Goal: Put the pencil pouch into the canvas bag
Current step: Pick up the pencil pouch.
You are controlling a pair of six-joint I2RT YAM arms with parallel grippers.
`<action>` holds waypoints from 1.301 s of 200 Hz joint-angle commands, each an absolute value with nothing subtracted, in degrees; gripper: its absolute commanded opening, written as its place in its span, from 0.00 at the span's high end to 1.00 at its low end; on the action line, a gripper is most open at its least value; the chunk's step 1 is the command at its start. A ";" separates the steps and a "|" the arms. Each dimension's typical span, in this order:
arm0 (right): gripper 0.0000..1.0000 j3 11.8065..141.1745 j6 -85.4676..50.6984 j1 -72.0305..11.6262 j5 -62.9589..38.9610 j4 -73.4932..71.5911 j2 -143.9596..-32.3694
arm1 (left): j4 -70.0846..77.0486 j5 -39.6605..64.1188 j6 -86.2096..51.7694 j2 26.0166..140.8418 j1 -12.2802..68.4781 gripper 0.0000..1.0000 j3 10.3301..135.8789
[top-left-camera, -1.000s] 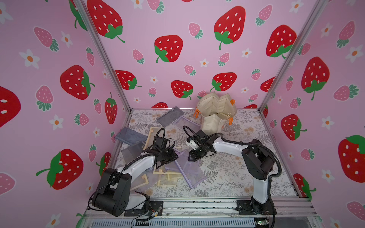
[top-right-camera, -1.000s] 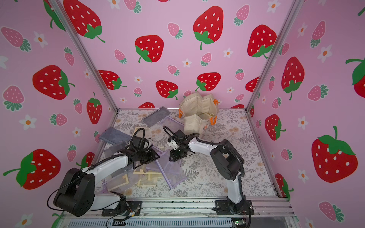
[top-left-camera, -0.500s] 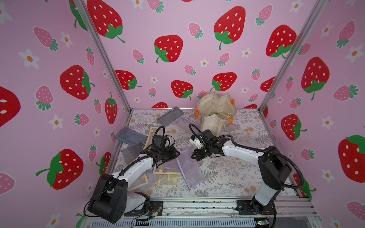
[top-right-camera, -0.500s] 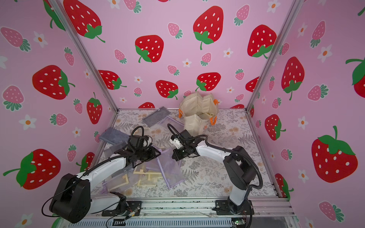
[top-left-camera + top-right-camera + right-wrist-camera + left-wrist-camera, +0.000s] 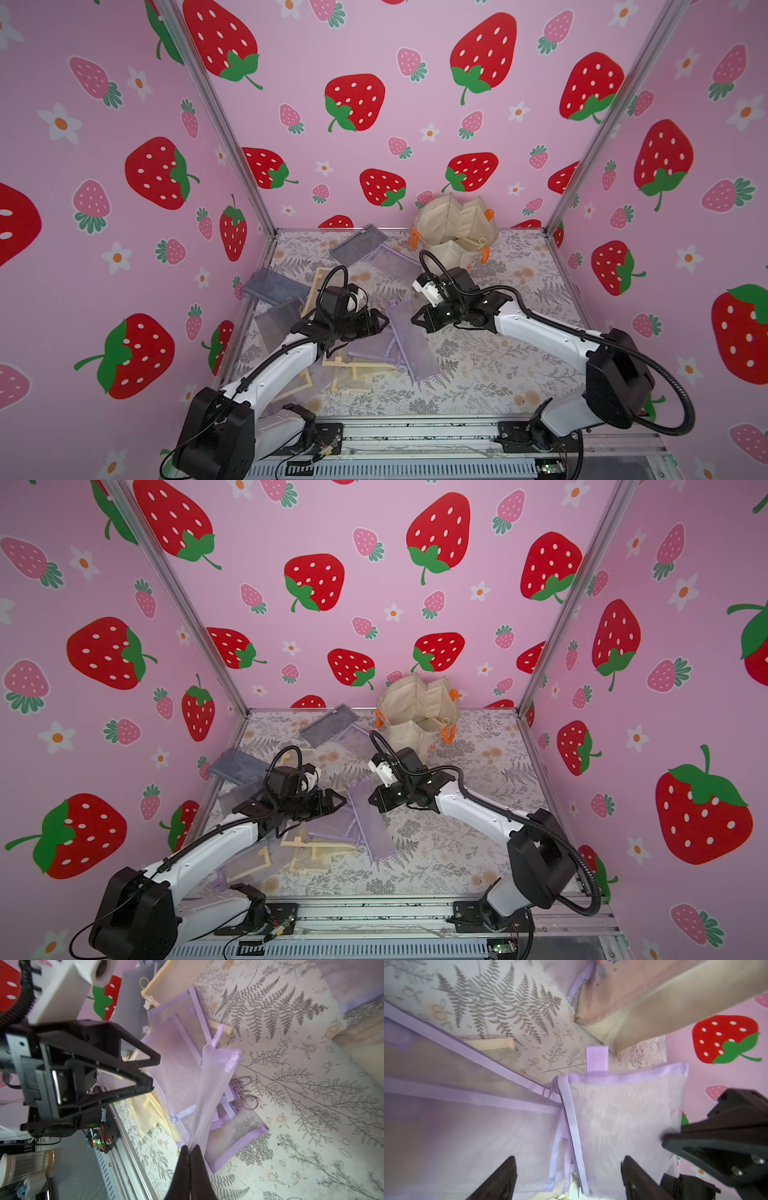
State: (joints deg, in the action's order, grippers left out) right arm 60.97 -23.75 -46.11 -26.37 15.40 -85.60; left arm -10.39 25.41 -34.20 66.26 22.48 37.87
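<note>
Right fingers (image 5: 182, 1167) pressed tight together on the edge of the lilac mesh pencil pouch (image 5: 214, 1084), which rises edge-on out of the pile of pouches (image 5: 365, 345) at the centre of the tabletop (image 5: 498, 365). Left fingers (image 5: 502, 1178) spread wide, gripping nothing, the pouch just ahead of them. In a top view its long axis runs from the pinch down toward lower centre. The canvas bag (image 5: 440, 220) stands open-mouthed at upper centre, up-frame of the pinch, so the right arm is nearer. I'd judge the carry goes up-frame, pouch trailing.
</note>
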 commanded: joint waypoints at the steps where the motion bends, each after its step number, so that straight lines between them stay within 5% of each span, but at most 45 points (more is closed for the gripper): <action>1: 1.00 61.20 -24.87 -44.97 -26.71 14.08 -82.38 | -5.81 28.52 -34.27 63.99 24.53 0.14 35.63; 79: 1.00 67.79 -26.78 -43.45 -33.44 13.86 -75.79 | 22.10 34.09 -38.45 58.01 29.12 0.08 26.00; 156: 1.00 73.08 -29.90 -43.17 -42.07 12.27 -72.25 | 26.98 36.60 -36.91 52.30 29.45 0.05 27.60; 191: 1.00 72.86 -30.72 -43.08 -42.96 11.43 -71.95 | 28.53 38.11 -37.88 51.00 30.21 0.18 29.36; 214: 1.00 72.80 -31.33 -42.94 -42.80 11.01 -72.28 | 28.47 39.14 -38.38 51.06 30.40 0.43 30.94; 260: 1.00 73.22 -32.03 -42.29 -43.04 10.28 -72.47 | 26.30 38.55 -37.51 50.38 30.50 0.74 34.01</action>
